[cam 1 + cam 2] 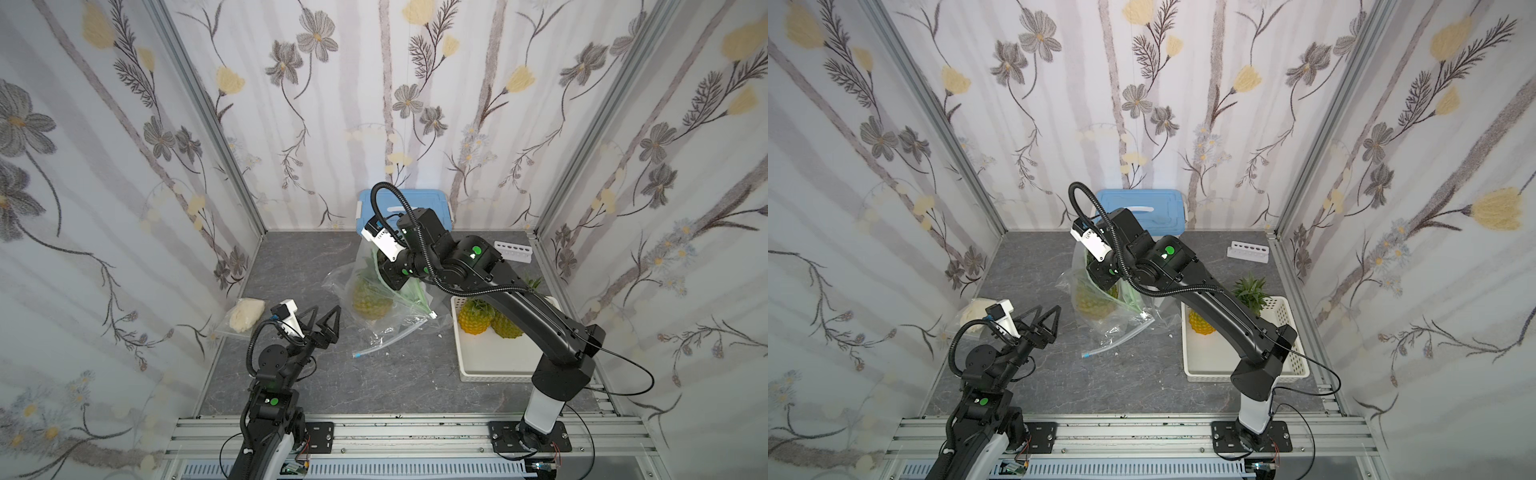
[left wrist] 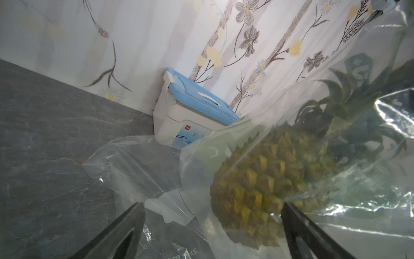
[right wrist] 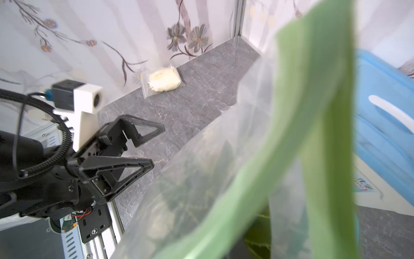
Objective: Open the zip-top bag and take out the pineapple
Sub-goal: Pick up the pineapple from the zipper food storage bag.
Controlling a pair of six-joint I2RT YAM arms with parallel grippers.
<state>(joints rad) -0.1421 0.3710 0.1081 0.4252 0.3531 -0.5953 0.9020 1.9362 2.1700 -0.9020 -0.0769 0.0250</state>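
Left end effector (image 1: 327,311) agape, right end effector (image 1: 386,276) pinching zip-top bag (image 1: 386,328) (pineapple (image 1: 371,302) inside)

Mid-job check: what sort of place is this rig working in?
Probably a purpose-built test booth, not a real kitchen: floral wallpaper panels set in aluminium framing, and a slotted mounting rail along the front edge.
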